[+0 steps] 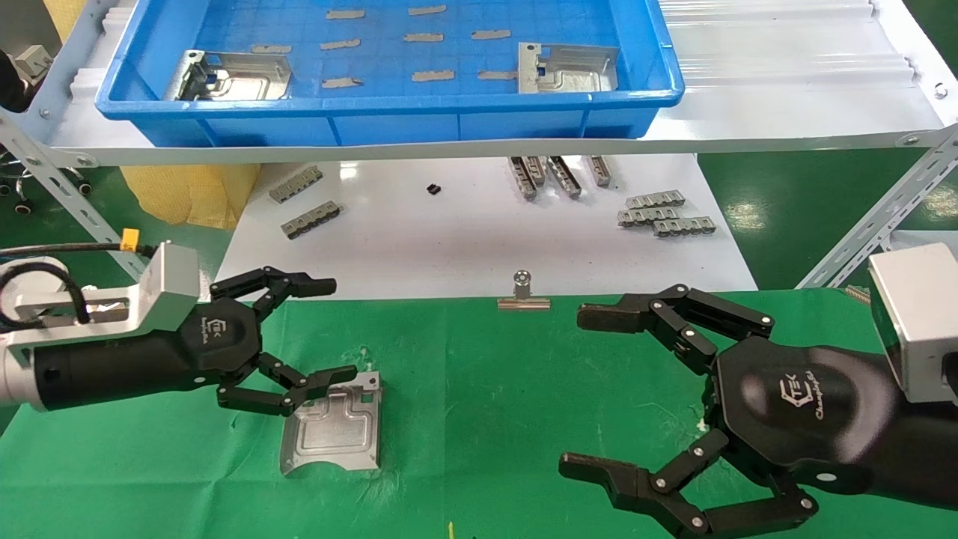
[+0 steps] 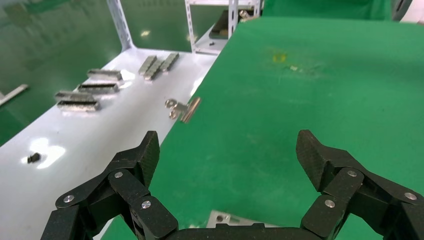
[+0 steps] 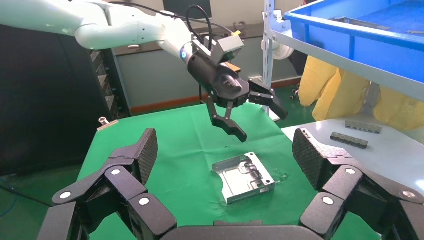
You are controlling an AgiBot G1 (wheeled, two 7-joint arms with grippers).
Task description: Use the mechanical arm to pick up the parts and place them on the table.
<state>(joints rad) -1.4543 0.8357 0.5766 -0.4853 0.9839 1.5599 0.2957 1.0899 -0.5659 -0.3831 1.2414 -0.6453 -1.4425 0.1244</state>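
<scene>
One silver stamped part (image 1: 334, 428) lies flat on the green cloth table (image 1: 486, 389); it also shows in the right wrist view (image 3: 245, 176), and a corner of it in the left wrist view (image 2: 222, 219). My left gripper (image 1: 331, 329) is open and empty, hovering well above the table; it is seen in the left wrist view (image 2: 227, 150) and the right wrist view (image 3: 257, 120). My right gripper (image 1: 587, 393) is open and empty over the cloth to the right, also in its own wrist view (image 3: 222, 150). Two more parts (image 1: 232, 75) (image 1: 567, 67) lie in the blue bin (image 1: 389, 112).
The blue bin sits on a white shelf board (image 1: 786, 97) above a glossy white tabletop (image 1: 449, 239) holding grey toothed bars (image 1: 662, 213) (image 1: 307, 202). Thin grey strips (image 1: 423, 37) lie in the bin. A silver binder clip (image 1: 523, 293) holds the cloth's far edge.
</scene>
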